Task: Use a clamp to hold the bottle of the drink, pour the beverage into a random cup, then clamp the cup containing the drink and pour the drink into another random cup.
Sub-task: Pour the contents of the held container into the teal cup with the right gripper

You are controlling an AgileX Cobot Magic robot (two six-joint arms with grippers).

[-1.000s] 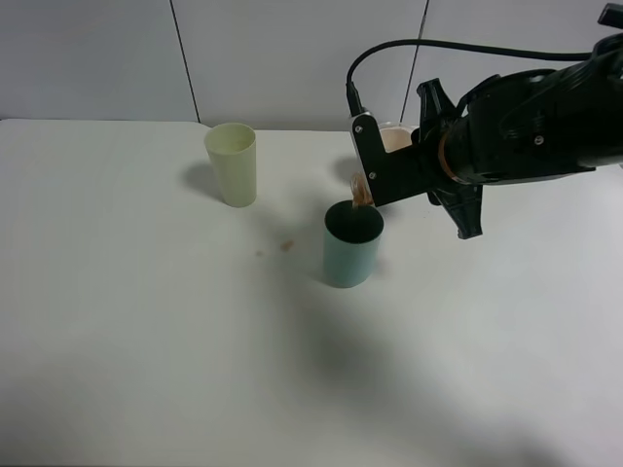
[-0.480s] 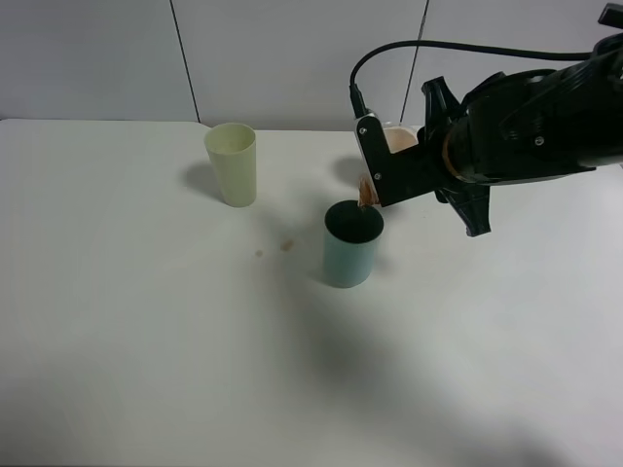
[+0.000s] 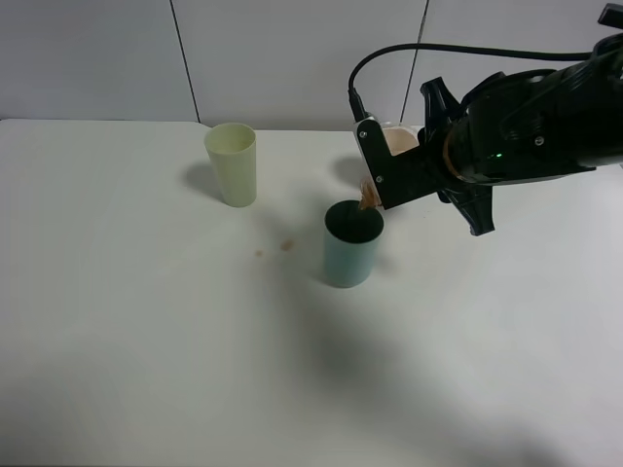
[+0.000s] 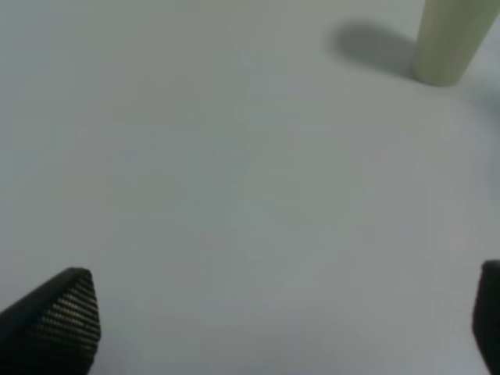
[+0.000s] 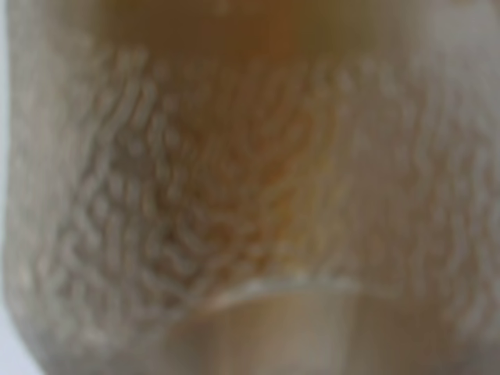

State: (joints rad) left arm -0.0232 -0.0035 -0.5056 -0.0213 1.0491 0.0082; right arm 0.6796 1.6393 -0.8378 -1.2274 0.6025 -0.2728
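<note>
My right gripper [image 3: 382, 173], the black clamp, is shut on the bottle of the drink [image 3: 397, 139], tipped over with its mouth [image 3: 368, 195] just above the rim of the teal-green cup [image 3: 349, 251]. Brown beverage shows at the bottle's mouth. The right wrist view is filled by the blurred translucent bottle [image 5: 250, 187] with brown liquid inside. The pale yellow-green cup [image 3: 233, 163] stands upright at the back left; its base [image 4: 449, 43] also shows in the left wrist view. My left gripper [image 4: 273, 320] hangs open over bare table, only its fingertips [image 4: 58, 316] visible.
Two small brown drops [image 3: 286, 245] lie on the white table [image 3: 146, 321] left of the teal cup. A black cable [image 3: 448, 46] arcs above the right arm. A grey panelled wall stands behind the table's far edge.
The right gripper has shifted only slightly right with the bottle, its mouth still just above the teal cup's rim. The left gripper has not moved.
</note>
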